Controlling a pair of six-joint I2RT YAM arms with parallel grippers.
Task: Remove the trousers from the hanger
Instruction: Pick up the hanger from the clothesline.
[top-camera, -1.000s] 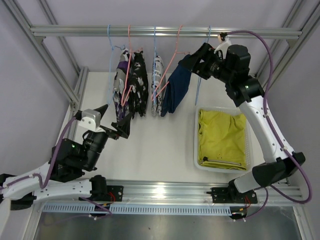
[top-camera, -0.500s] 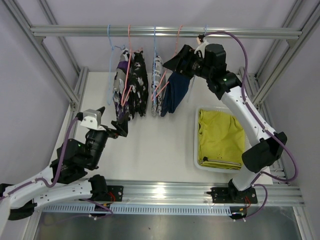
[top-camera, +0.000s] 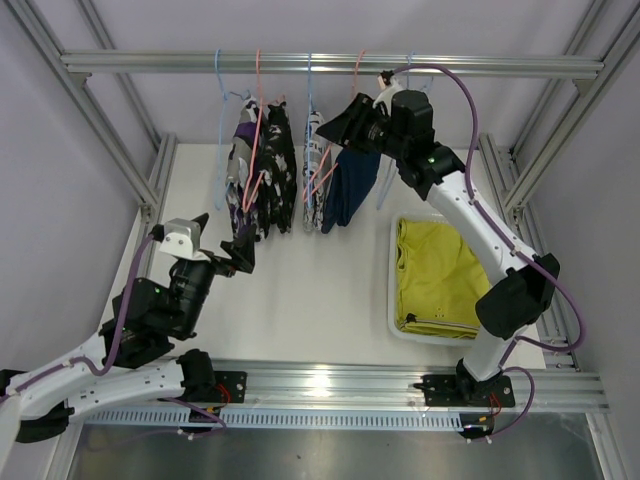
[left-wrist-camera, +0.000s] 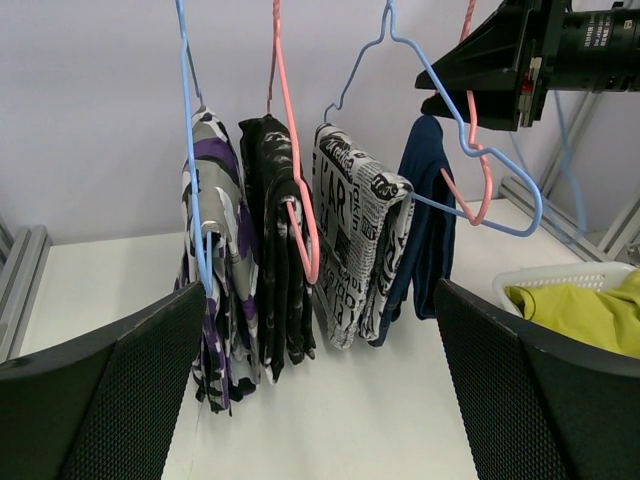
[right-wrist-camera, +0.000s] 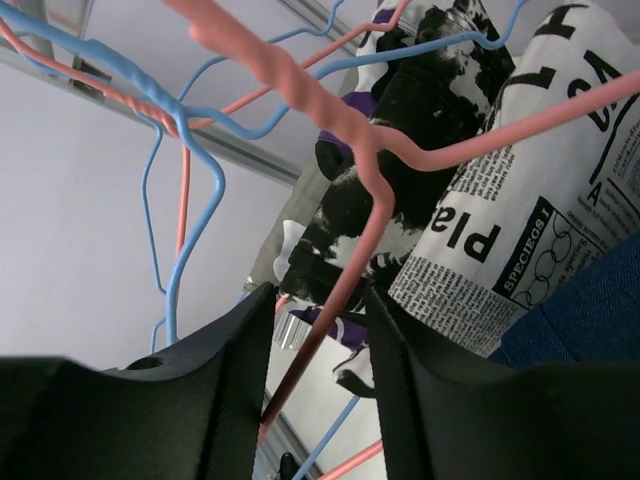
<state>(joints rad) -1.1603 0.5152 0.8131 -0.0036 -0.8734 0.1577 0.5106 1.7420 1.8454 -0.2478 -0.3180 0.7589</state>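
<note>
Wire of the pink hanger (right-wrist-camera: 300, 78) runs between the parted, unclamped jaws of the right gripper (right-wrist-camera: 318, 300), navy trousers (top-camera: 350, 185) hanging below; the left gripper (left-wrist-camera: 320, 300), jaws wide, waits well away

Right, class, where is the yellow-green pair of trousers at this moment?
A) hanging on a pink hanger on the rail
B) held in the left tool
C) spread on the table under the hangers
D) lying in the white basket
D: the top view shows the yellow-green trousers lying folded inside the white basket.
</note>
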